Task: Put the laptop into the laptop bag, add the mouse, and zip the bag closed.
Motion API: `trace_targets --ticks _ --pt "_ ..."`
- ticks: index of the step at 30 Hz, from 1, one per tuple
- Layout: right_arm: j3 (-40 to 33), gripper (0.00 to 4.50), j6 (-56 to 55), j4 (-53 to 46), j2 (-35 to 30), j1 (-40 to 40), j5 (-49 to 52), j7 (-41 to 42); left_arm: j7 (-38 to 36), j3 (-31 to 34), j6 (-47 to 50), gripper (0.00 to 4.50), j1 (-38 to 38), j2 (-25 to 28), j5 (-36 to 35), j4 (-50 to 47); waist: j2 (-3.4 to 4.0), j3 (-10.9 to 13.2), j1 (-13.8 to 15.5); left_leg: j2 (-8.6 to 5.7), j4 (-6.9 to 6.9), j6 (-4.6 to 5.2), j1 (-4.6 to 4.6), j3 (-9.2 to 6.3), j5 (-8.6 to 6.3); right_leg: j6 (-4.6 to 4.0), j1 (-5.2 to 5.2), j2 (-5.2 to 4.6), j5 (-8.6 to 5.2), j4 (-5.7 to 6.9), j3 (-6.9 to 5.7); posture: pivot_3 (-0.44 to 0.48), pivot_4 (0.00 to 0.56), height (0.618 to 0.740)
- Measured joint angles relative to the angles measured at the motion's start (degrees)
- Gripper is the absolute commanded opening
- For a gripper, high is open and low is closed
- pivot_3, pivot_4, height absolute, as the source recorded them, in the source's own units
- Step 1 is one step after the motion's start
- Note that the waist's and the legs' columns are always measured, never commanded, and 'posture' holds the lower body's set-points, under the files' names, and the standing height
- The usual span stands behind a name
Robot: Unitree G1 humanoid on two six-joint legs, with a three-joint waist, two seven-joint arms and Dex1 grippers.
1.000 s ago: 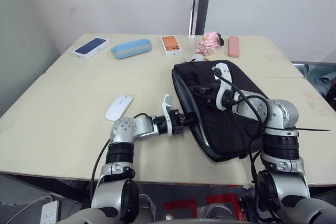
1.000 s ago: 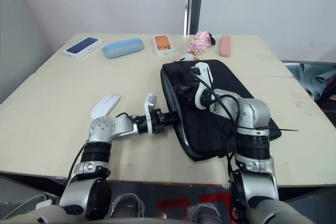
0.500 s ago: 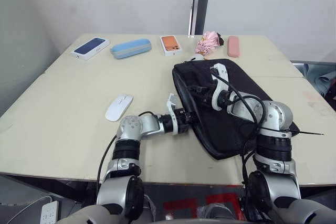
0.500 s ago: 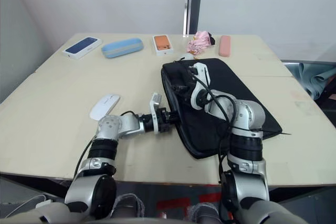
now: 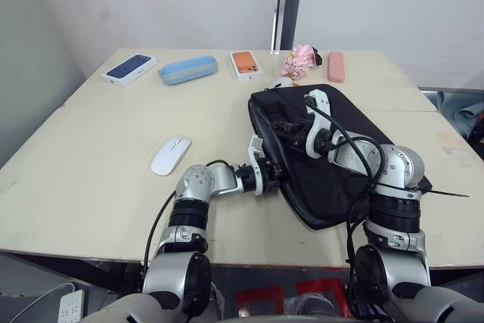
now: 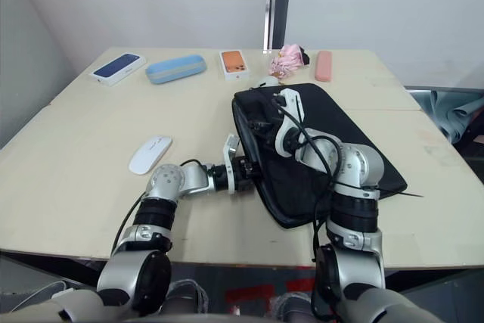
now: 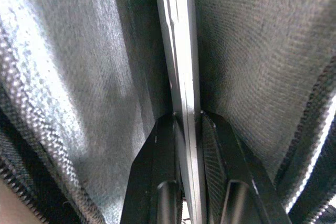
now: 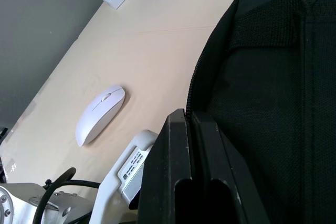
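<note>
Fingers of my left gripper (image 7: 188, 124) clamp the thin silver edge of the laptop (image 7: 181, 51), which runs straight ahead along the gripper's own line, deep between the grey woven walls of the laptop bag (image 5: 340, 156). From the head camera I see that gripper at the bag's open left-hand mouth, so the laptop lies almost wholly inside and any further push goes rightward, into the case. My right gripper (image 8: 188, 121) sits with its two fingers pressed together at the bag's upper flap beside the zip edge; whether they pinch fabric I cannot tell. The bag's long axis runs diagonally, from the far middle of the table (image 5: 91, 179) toward its near right edge. The mouse (image 5: 172, 154) lies flat on the table well to the left of the bag, nearer my left arm, so I judge that arm the natural one to fetch it. Count: one laptop, one bag, one mouse; along the far edge, one dark phone box (image 5: 131, 68), one blue case (image 5: 188, 69), one orange phone box (image 5: 246, 65), one pink fabric bundle (image 5: 300, 60), one pink case (image 5: 336, 66).
</note>
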Motion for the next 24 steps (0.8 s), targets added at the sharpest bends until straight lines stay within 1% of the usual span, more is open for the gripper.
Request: trace_targets --ticks 4,8,9,12,15,19,24 --pt "0.2 0.00 -0.1 0.0 -0.5 0.0 0.1 0.6 -1.7 -2.1 0.6 2.95 0.1 1.9 0.4 -1.5 0.00 0.0 -0.2 0.01 -0.02 0.00 0.01 0.01 0.00 0.02 0.00 0.02 0.01 -0.01 0.00 0.000 0.150 0.740" --pt "1.1 0.00 -0.6 0.0 -1.7 0.0 0.1 1.7 -2.9 -2.2 1.0 4.36 1.2 4.2 0.5 -4.0 0.00 0.0 -0.3 0.02 -0.03 -0.01 0.01 0.00 0.00 0.01 0.01 0.03 0.01 0.00 -0.01 0.000 0.150 0.740" --pt "1.2 0.00 -0.8 0.0 -1.8 0.0 0.1 1.8 -3.3 -2.1 1.2 4.44 1.6 4.8 0.3 -5.0 0.00 0.0 -0.3 0.02 -0.02 -0.01 0.02 0.01 0.00 0.01 0.01 0.03 0.01 0.00 0.00 0.000 0.150 0.740" --pt "1.2 0.00 -1.3 0.1 -2.2 0.0 0.1 2.4 -4.1 -1.8 1.8 4.44 3.0 7.2 -0.3 -7.9 0.01 0.0 -0.4 0.02 -0.02 -0.01 0.06 0.01 0.00 -0.04 0.02 0.03 -0.02 0.04 0.00 0.000 0.150 0.740" --pt "1.3 0.00 -1.6 0.4 -2.8 0.0 0.0 3.0 -4.7 0.6 0.8 4.44 3.5 10.2 -0.7 -9.7 0.01 0.0 -0.3 0.02 -0.02 -0.01 0.05 0.00 0.00 -0.07 0.02 0.03 -0.04 0.03 0.00 0.000 0.150 0.740" --pt "1.9 0.00 -1.8 1.2 -3.2 0.0 0.0 3.4 -5.6 2.6 -1.0 4.44 3.5 12.0 -0.9 -10.0 0.01 0.0 -0.1 0.02 -0.02 -0.01 0.03 0.00 0.00 -0.07 0.02 0.03 -0.04 -0.01 -0.01 0.000 0.150 0.740" --pt "2.9 0.00 -2.7 2.3 -3.4 0.0 0.0 4.2 -7.3 2.3 -1.5 4.44 3.2 15.2 -0.9 -10.1 0.02 0.0 -0.2 0.03 -0.02 -0.02 0.04 0.00 0.00 -0.07 0.01 0.05 -0.04 0.02 -0.01 0.000 0.150 0.740"
